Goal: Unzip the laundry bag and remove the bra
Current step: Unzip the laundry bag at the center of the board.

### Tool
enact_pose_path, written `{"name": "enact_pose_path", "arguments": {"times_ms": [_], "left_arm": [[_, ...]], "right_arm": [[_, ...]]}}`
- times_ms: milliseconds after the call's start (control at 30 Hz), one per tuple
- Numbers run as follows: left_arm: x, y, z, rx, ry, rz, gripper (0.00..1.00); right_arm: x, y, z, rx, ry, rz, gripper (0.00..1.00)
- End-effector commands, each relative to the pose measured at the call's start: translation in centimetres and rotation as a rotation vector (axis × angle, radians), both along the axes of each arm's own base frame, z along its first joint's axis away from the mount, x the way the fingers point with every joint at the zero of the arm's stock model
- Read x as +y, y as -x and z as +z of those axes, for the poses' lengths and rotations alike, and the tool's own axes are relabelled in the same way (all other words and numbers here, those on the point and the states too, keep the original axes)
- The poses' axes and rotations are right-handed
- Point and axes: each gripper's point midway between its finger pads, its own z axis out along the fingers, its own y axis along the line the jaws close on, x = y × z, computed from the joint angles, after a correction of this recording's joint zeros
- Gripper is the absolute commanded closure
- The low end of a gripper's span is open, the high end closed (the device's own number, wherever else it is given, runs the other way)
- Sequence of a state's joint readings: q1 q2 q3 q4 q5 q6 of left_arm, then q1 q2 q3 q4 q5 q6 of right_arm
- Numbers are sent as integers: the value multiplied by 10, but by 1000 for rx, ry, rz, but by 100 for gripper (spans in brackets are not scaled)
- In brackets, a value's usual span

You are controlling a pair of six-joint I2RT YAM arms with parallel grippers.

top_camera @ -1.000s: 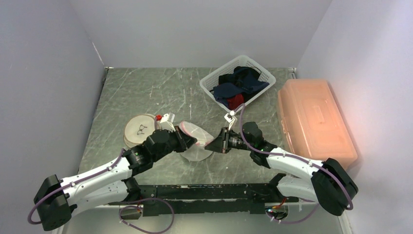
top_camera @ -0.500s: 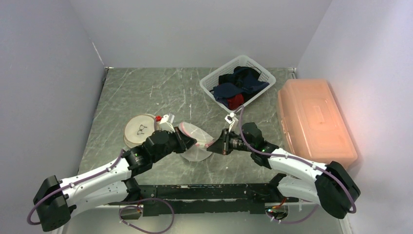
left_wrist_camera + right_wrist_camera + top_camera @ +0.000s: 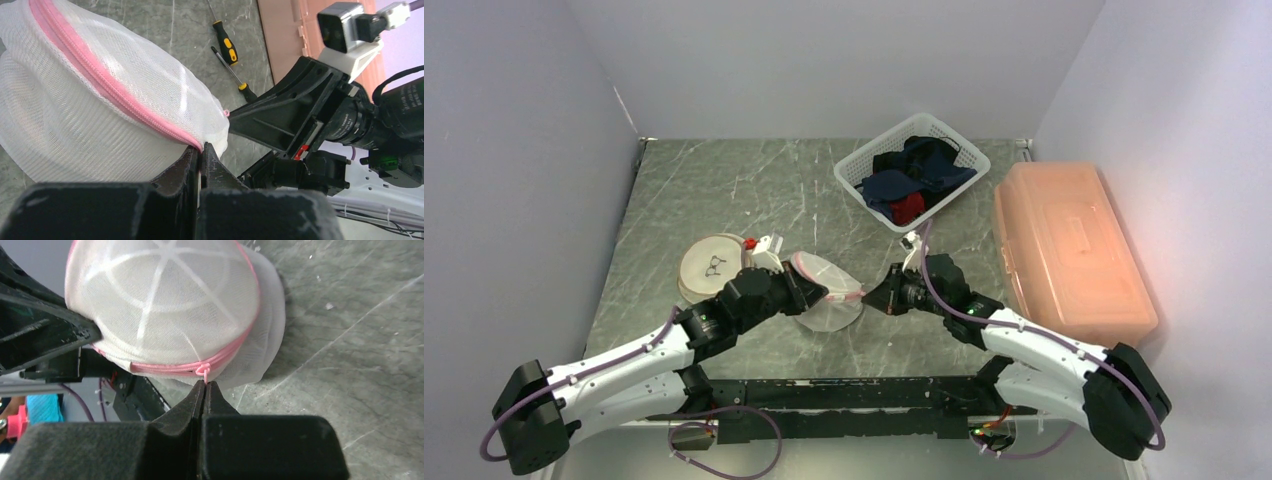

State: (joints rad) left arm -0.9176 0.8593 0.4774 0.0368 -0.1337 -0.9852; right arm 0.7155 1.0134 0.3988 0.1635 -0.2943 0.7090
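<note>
**Both hands pinching the bag**

The laundry bag [image 3: 827,296] is mid-tabletop [image 3: 724,190], between the two arms, with its lower half resting on the surface. The left hand [image 3: 201,151] is pressed together, pinching mesh right at the pink zipper [image 3: 90,75]. The right hand [image 3: 205,386] is clamped on the pink zipper pull [image 3: 202,371]. Can't tell how far the zipper is open. The bra can't be made out through the mesh.

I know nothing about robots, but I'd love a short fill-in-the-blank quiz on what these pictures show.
The zipper is coloured ____.
The right gripper pinches the zipper pull, and the left gripper clamps the white mesh laundry ____.
The dark clothes at the back sit in a white ____.
Missing words: pink; bag; basket.
</note>
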Motion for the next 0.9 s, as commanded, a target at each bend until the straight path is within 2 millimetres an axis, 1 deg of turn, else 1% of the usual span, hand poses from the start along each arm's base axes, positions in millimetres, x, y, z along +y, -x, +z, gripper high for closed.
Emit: {"name": "enact_pose_path", "arguments": {"times_ms": [0, 100, 233, 267, 367, 467, 533, 600, 667, 733, 833, 867], "left_arm": [[-4, 1, 6, -11, 10, -23, 97], [-5, 1, 16, -48, -9, -53, 97], [-2, -5, 38, -130, -126, -87, 97], [-3, -8, 50, -162, -145, -96, 97], [-10, -14, 74, -230, -222, -150, 97], [-17, -20, 83, -248, -260, -178, 97], [-16, -24, 75, -227, -269, -156, 97], [-9, -27, 59, -185, -266, -120, 96], [-1, -27, 39, -118, -252, -80, 88], [5, -23, 21, -60, -239, -58, 75], [17, -14, -3, 20, -229, -14, 52], [21, -11, -10, 42, -228, -1, 46]], "right_arm": [[-14, -18, 12, -95, 20, -111, 100], [-22, -21, 19, -140, 30, -152, 100], [-25, -20, 42, -214, -8, -173, 100], [-24, -19, 47, -227, -17, -177, 100], [-18, -16, 58, -260, -30, -185, 100], [-11, -11, 65, -291, -20, -206, 100], [-10, -9, 67, -303, -6, -233, 100], [-10, -9, 62, -297, 17, -259, 100], [-10, -9, 54, -285, 37, -276, 100], [-10, -9, 48, -269, 52, -284, 100], [-9, -8, 42, -260, 60, -288, 100], [-8, -8, 40, -259, 64, -287, 100]]}}
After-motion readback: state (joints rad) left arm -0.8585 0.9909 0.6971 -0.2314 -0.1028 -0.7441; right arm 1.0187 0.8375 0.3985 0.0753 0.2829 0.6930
